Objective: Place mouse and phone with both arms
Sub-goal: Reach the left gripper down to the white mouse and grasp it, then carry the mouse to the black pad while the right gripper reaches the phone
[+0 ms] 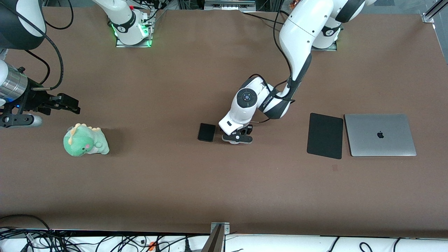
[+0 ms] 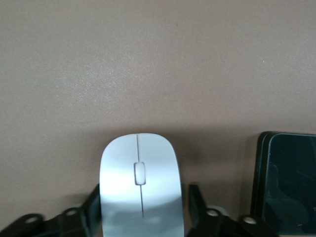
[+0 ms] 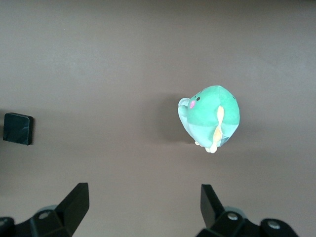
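Front view. The left arm (image 1: 297, 45) reaches down from its base to mid-table. Its left gripper (image 1: 237, 138) sits low at the table (image 1: 175, 182), just beside the phone (image 1: 207, 132), on the side toward the left arm's end. The mouse cannot be seen here; the gripper and wrist cover that spot. Toward the left arm's end lie a black mat (image 1: 325, 135) and, just beside it, a closed grey laptop (image 1: 380, 134) bearing an apple logo. Lettering on the left arm's forearm is too small to read. The right arm (image 1: 14, 80) waits at its own end of the table, with the right gripper (image 1: 68, 104) in the air over bare table, next to a green plush dinosaur (image 1: 85, 140) that lies nearer the camera.

Left wrist view. This view alone shows the mouse (image 2: 140, 185): it lies on the table between the left gripper's fingers (image 2: 91, 210). The fingers stand at either flank of it; they are still closing, so it is not yet gripped. The phone (image 2: 286, 185) lies just beside the mouse, apart from it.

Right wrist view. The right gripper (image 3: 143, 202) has its fingers (image 3: 76, 202) spread wide, holding nothing. The plush dinosaur (image 3: 211, 116) lies on the table below, its face and pink cheek visible. The phone (image 3: 18, 128) shows well apart from it.
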`<control>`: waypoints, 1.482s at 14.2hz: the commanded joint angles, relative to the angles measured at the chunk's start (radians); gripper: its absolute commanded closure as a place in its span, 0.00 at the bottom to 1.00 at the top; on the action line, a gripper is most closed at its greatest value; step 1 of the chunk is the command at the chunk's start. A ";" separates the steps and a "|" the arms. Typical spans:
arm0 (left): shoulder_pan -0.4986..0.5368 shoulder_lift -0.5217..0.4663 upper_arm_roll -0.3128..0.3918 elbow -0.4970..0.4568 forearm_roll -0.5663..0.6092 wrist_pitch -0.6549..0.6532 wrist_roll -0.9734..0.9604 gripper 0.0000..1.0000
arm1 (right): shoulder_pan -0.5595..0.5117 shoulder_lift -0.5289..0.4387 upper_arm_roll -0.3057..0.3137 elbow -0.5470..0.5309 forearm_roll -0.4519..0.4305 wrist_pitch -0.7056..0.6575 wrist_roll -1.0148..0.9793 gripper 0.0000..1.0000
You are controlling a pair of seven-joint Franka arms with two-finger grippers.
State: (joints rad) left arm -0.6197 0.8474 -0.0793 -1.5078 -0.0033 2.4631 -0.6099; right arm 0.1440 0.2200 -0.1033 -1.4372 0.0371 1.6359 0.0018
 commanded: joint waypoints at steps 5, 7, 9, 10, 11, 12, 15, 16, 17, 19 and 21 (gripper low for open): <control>0.027 -0.063 0.018 0.078 0.022 -0.178 -0.013 0.79 | 0.005 -0.005 0.007 0.012 0.007 -0.011 0.003 0.00; 0.050 -0.108 0.018 0.142 0.022 -0.379 -0.011 0.79 | 0.014 -0.004 0.007 0.012 0.001 -0.016 -0.005 0.00; 0.122 -0.177 0.020 0.153 0.014 -0.522 -0.010 0.79 | 0.019 -0.002 0.007 0.009 -0.002 -0.014 -0.009 0.00; 0.200 -0.210 0.009 0.147 0.016 -0.585 0.008 0.78 | 0.031 0.005 0.007 0.009 -0.011 -0.018 -0.013 0.00; 0.259 -0.232 0.006 0.147 0.014 -0.643 0.095 0.78 | 0.043 0.010 0.007 0.001 -0.017 -0.022 -0.013 0.00; 0.302 -0.252 0.007 0.144 0.011 -0.688 0.225 0.78 | 0.054 0.010 0.007 -0.011 -0.017 -0.034 -0.011 0.00; 0.457 -0.283 0.009 0.120 0.017 -0.734 0.480 0.77 | 0.094 0.053 0.007 -0.020 -0.019 -0.025 -0.013 0.00; 0.495 -0.286 0.012 0.104 0.022 -0.727 0.540 0.76 | 0.115 0.076 0.007 -0.023 -0.019 0.001 -0.011 0.00; 0.530 -0.286 0.012 0.098 0.023 -0.722 0.588 0.76 | 0.138 0.094 0.007 -0.023 -0.019 0.031 0.000 0.00; 0.580 -0.289 0.012 0.046 0.023 -0.690 0.653 0.76 | 0.175 0.146 0.007 -0.019 -0.011 0.100 0.006 0.00; 0.598 -0.326 0.010 -0.078 0.023 -0.585 0.693 0.73 | 0.212 0.203 0.007 -0.017 0.000 0.168 0.012 0.00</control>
State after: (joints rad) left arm -0.0286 0.5906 -0.0513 -1.4362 0.0003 1.7819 0.0424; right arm 0.3235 0.3748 -0.0921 -1.4659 0.0331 1.7533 0.0028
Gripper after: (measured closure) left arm 0.388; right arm 0.000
